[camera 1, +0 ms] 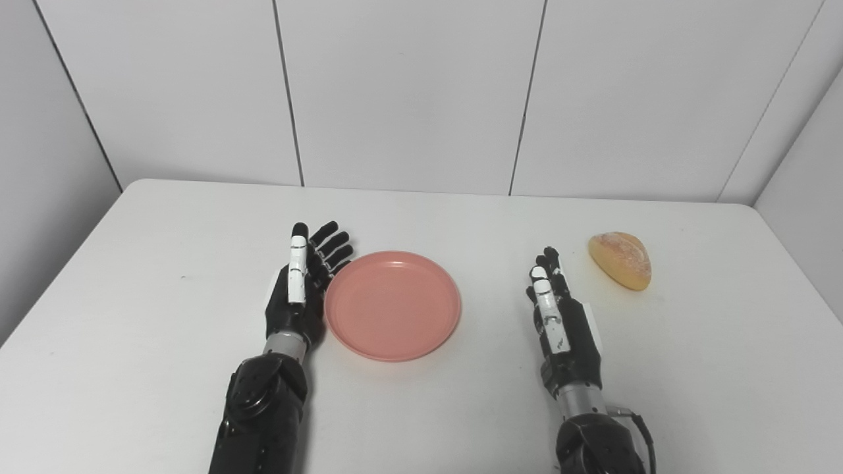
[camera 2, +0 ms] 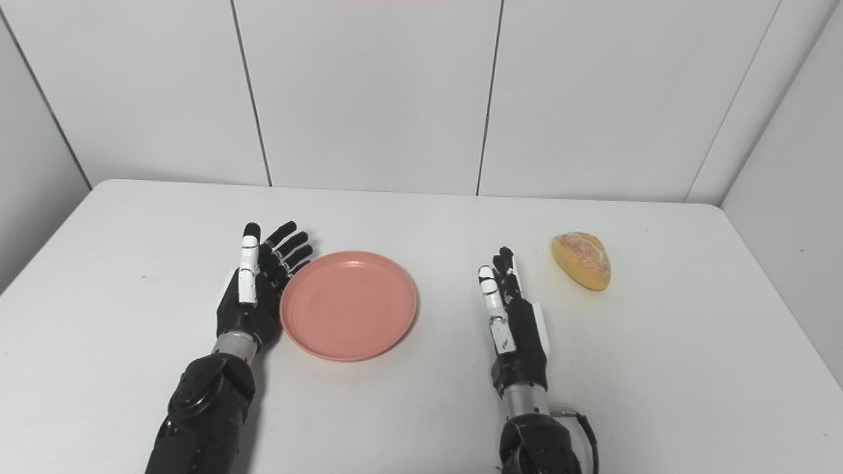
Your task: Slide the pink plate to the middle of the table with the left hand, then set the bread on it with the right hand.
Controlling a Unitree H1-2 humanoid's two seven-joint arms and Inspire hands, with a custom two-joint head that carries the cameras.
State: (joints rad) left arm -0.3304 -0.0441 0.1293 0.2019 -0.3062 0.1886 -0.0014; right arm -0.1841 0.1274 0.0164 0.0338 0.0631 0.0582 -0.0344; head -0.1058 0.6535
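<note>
A white tabletop (camera 1: 164, 329) with rounded far corners carries two things. A pink plate (camera 1: 392, 305) lies flat on it near the middle, a little to the left. The bread (camera 1: 620, 260), a golden roll, rests on the bare surface well right of the plate and slightly farther back.

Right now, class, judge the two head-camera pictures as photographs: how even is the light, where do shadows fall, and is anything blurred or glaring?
Left eye view: soft, even light; the round pink plastic plate and the golden bread roll look sharp, each with a faint shadow. Right eye view: the same flat light, a mild sheen on the white table, no strong glare; both the left hand and the right hand are crisp, unblurred.
</note>
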